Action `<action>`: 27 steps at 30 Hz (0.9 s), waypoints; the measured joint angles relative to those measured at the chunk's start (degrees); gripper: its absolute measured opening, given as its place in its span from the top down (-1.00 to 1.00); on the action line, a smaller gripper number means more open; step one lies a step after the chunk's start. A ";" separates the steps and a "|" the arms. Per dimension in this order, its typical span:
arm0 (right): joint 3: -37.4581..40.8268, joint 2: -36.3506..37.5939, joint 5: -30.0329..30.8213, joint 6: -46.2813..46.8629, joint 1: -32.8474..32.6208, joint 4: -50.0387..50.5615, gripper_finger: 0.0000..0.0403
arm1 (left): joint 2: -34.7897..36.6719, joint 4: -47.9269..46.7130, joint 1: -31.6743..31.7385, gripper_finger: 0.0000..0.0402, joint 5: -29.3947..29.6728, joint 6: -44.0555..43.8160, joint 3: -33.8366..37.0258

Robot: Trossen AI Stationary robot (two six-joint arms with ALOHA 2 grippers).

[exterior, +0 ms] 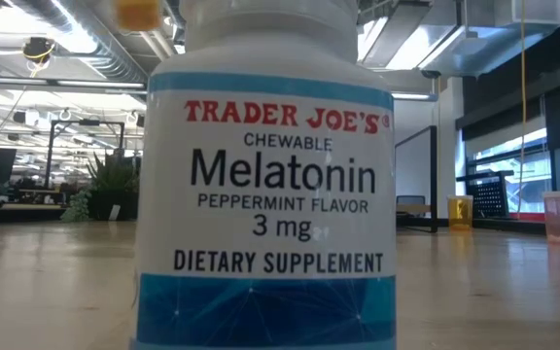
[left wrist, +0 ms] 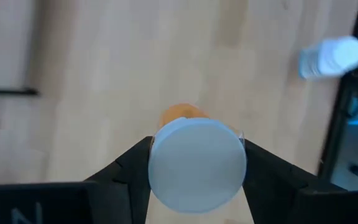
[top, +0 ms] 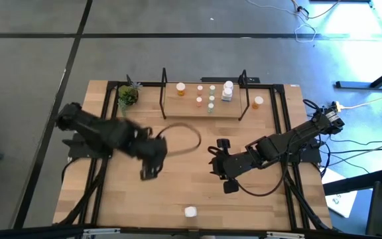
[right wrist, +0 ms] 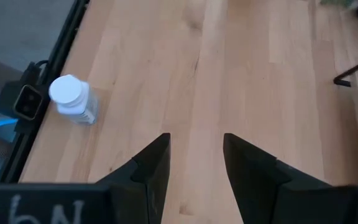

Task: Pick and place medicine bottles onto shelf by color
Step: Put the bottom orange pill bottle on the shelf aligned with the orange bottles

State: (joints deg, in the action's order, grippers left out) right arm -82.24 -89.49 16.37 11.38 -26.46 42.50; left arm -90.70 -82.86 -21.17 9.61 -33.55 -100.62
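Observation:
My left gripper [top: 148, 172] hangs over the table's middle left, shut on a small orange bottle with a white cap [left wrist: 197, 163]. To its right, my right gripper [top: 221, 158] stands open above bare wood with nothing between its fingers [right wrist: 194, 155]. A white bottle [top: 190, 212] stands on its base near the table's front edge and fills the low view [exterior: 265, 185]. The shelf [top: 204, 109] lies along the far edge. On it stand orange [top: 180, 87], pale green [top: 211, 98] and white [top: 227, 90] bottles, with one more orange bottle [top: 258, 102] at its right end. My left gripper pinches the orange bottle at its top, one finger on each side of the white cap [left wrist: 160, 155]. The cap hides whether the fingers [left wrist: 129, 165] are on it or just under it. The fingers point down. The bottle hangs upright, its orange body [left wrist: 182, 114] below, clear of the table.
A small potted plant [top: 128, 95] stands at the shelf's left end. Black upright frames [top: 164, 83] rise at both shelf ends. A dark cable loop [top: 186, 136] hangs between the arms. Black rails [top: 101, 166] run along the table's left and right sides.

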 joint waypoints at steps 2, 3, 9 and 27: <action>0.00 0.00 3.26 0.38 0.00 0.04 0.25 | 0.00 -0.52 4.31 0.08 -0.11 4.72 -1.78; 0.00 0.00 5.15 0.55 0.00 0.08 0.25 | 0.00 -0.57 6.51 0.08 -0.22 7.07 -2.42; 0.00 0.00 10.14 2.21 0.08 2.22 0.25 | 0.00 -0.37 21.19 0.08 -4.86 19.42 -4.19; 0.00 0.00 20.16 12.14 4.75 9.55 0.25 | -5.29 17.01 45.76 0.08 -10.52 38.14 -3.19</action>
State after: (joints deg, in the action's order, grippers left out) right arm -82.24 -89.49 36.53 23.52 -21.71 52.05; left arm -95.99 -65.86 24.59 -0.92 4.59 -103.81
